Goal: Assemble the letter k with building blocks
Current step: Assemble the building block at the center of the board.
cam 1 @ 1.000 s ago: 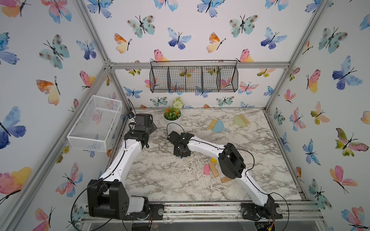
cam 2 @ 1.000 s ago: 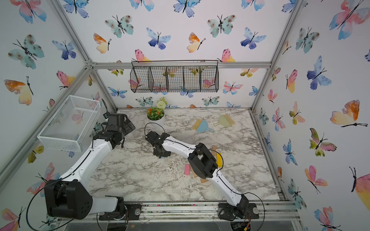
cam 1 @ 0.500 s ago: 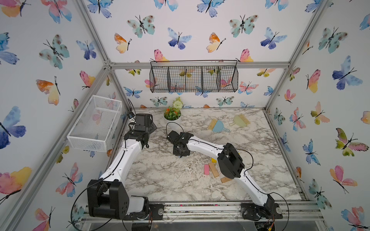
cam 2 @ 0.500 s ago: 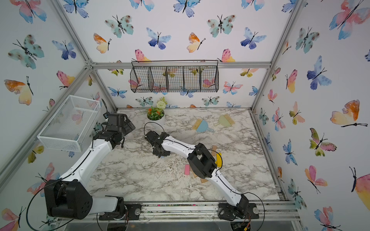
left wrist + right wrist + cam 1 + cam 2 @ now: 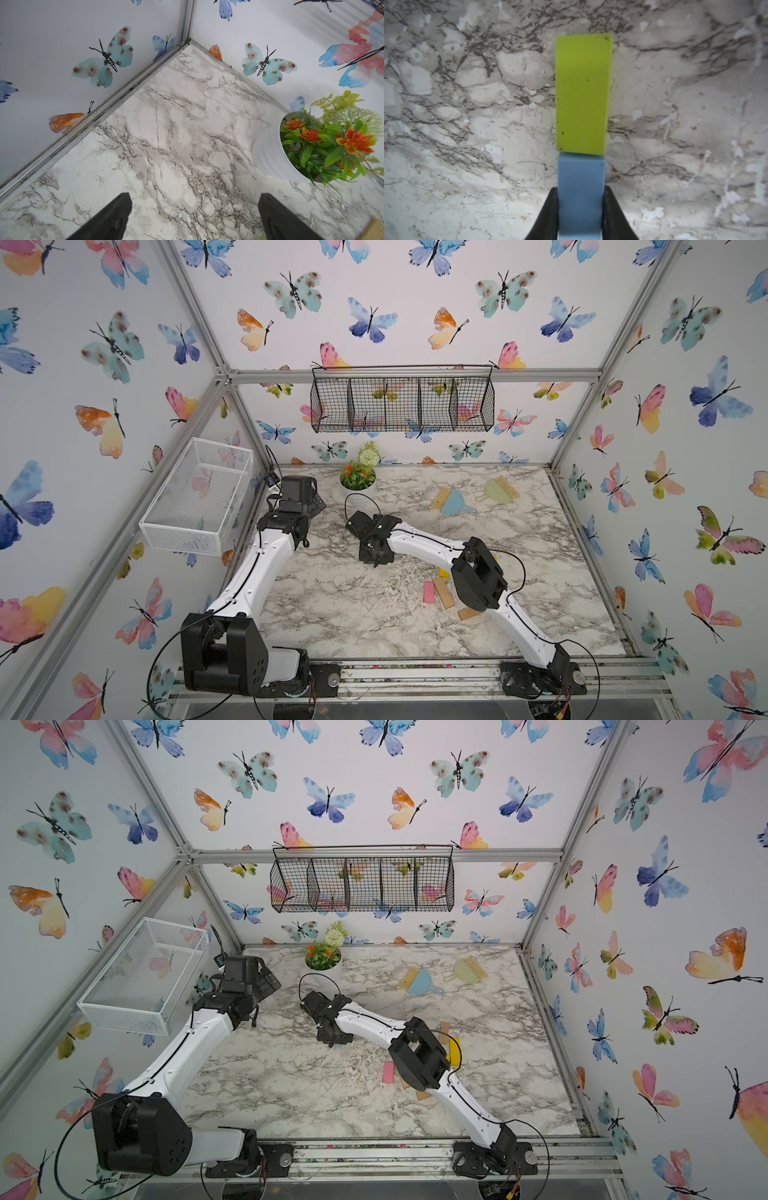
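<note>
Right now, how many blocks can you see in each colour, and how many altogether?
Green block: 1
Blue block: 1
Pink block: 1
Yellow blocks: 2
Tan blocks: 3
Total: 8 showing. The right arm covers part of the pile, so more may lie hidden.

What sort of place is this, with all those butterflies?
Likely a robot test booth: two white arms bolted to a front rail, a marble-look tabletop, butterfly-papered walls on an aluminium frame.
</note>
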Action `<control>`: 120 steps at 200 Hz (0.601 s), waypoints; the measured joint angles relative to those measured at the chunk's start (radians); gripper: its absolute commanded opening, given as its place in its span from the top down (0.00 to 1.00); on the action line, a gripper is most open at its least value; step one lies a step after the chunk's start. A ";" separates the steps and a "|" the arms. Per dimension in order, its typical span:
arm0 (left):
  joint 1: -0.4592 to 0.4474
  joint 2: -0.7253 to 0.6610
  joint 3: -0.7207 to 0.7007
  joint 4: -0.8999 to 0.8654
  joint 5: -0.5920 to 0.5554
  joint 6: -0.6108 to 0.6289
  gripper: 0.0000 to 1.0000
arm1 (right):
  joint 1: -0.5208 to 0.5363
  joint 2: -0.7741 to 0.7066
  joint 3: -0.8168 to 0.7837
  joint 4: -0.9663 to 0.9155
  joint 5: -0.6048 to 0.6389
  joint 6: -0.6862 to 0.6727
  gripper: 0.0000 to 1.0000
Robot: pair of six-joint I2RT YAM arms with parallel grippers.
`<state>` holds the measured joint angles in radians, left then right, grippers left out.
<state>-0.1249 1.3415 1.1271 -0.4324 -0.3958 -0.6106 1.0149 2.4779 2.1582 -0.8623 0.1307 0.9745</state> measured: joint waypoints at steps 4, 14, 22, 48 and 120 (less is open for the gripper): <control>0.000 0.000 0.000 0.000 0.000 0.000 0.02 | -0.001 0.000 -0.001 0.001 -0.002 0.000 0.78; 0.000 0.000 0.000 0.000 0.000 0.000 0.02 | -0.002 0.000 -0.002 0.003 -0.007 0.000 0.76; 0.000 0.000 0.000 0.000 0.000 0.000 0.02 | -0.002 0.000 -0.003 0.006 -0.010 0.000 0.74; 0.000 0.000 0.000 0.000 0.000 0.000 0.02 | -0.002 -0.002 -0.010 0.013 -0.013 0.000 0.69; 0.000 0.000 0.000 -0.001 0.001 0.000 0.02 | -0.010 -0.017 -0.041 0.045 -0.030 0.001 0.62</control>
<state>-0.1249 1.3415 1.1271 -0.4332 -0.3946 -0.6106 1.0054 2.4607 2.1170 -0.8173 0.1009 0.9756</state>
